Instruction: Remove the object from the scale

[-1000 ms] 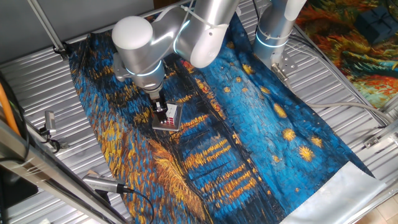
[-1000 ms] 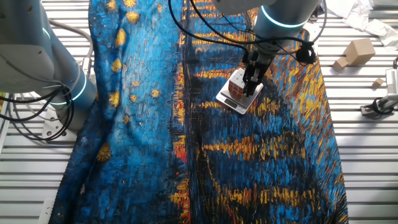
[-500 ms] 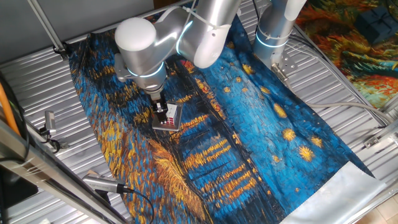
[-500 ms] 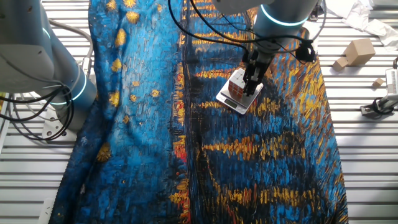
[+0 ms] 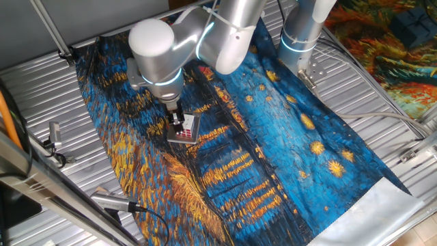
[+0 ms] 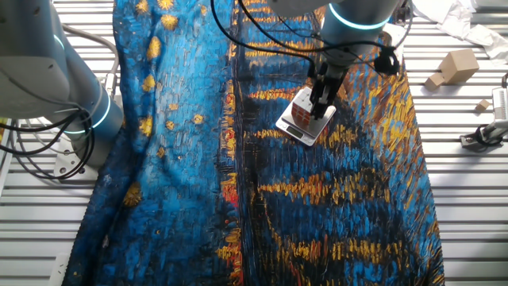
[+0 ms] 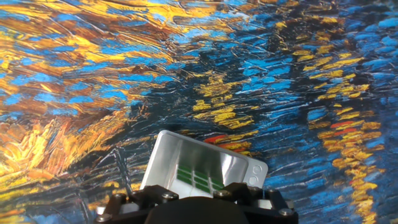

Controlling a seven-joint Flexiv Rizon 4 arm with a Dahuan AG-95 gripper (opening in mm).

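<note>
The cube (image 5: 185, 128), with red and white stickers, is on or just above the grey scale plate (image 5: 179, 137) on the painted cloth. My gripper (image 5: 179, 123) comes straight down on it, fingers against its sides, shut on it. In the other fixed view the cube (image 6: 301, 110) shows left of the dark fingers (image 6: 322, 99), over the plate (image 6: 309, 129). In the hand view the plate (image 7: 166, 155) lies just ahead, with a green-stickered cube face (image 7: 198, 178) at the bottom edge. The fingertips are hidden there. I cannot tell whether the cube still touches the plate.
The blue and orange painted cloth (image 5: 273, 137) covers the ribbed metal table. A second arm's base (image 6: 79, 103) stands at the cloth's edge. A cardboard block (image 6: 458, 65) and a clamp (image 6: 488, 127) lie off the cloth. Metal posts (image 5: 54, 137) stand nearby.
The arm's wrist and elbow have shifted slightly, the wrist tilting a little. The cube and the plate look almost unmoved.
</note>
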